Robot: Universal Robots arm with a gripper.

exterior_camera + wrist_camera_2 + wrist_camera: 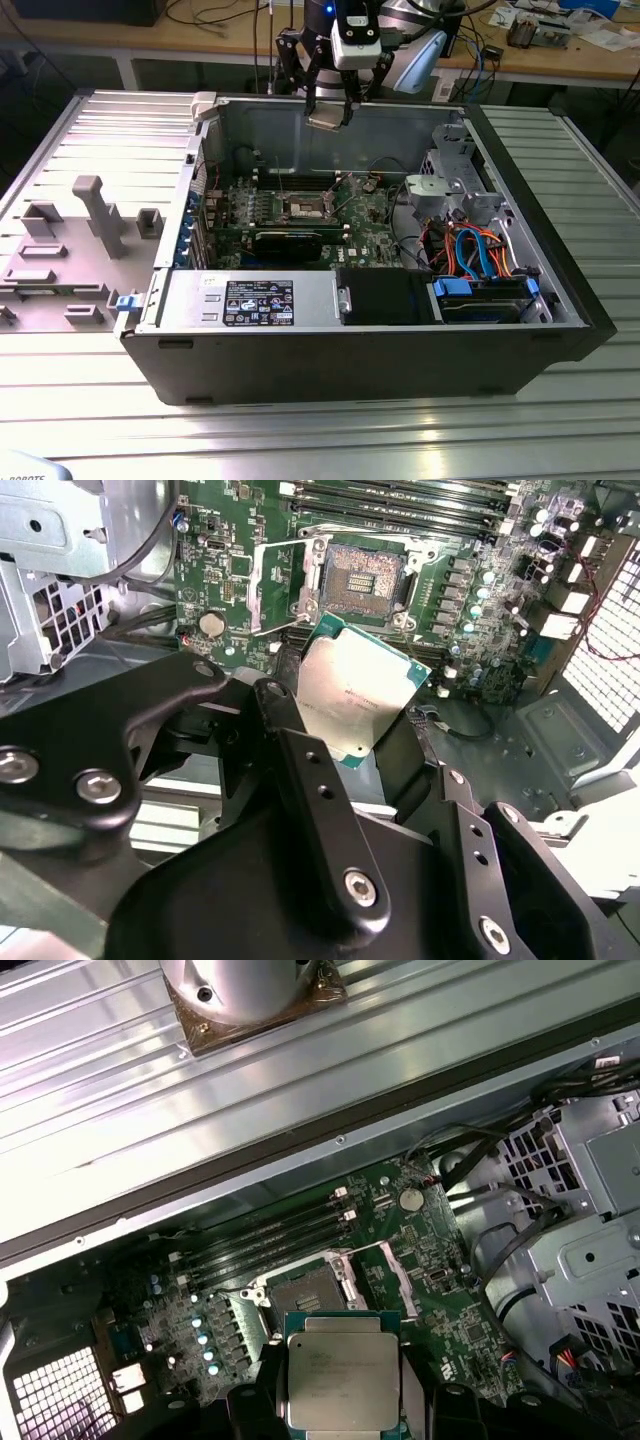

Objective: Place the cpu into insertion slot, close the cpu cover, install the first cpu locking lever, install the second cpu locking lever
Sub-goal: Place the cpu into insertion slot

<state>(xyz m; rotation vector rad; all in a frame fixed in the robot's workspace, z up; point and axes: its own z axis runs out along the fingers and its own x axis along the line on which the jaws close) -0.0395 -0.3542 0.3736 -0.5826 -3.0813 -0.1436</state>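
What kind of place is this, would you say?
Probably a robotics lab or workshop: an open computer case sits on a ribbed metal table, a cable-strewn wooden bench stands behind, and the gripper holds the cpu.

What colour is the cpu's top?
The cpu has a silver-grey metal top, edged green; clearest in the first wrist view.

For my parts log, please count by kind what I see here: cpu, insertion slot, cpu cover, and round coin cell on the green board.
cpu: 1, held above the board
insertion slot: 1, empty
cpu cover: 1, open
coin cell: 1
Total: 4
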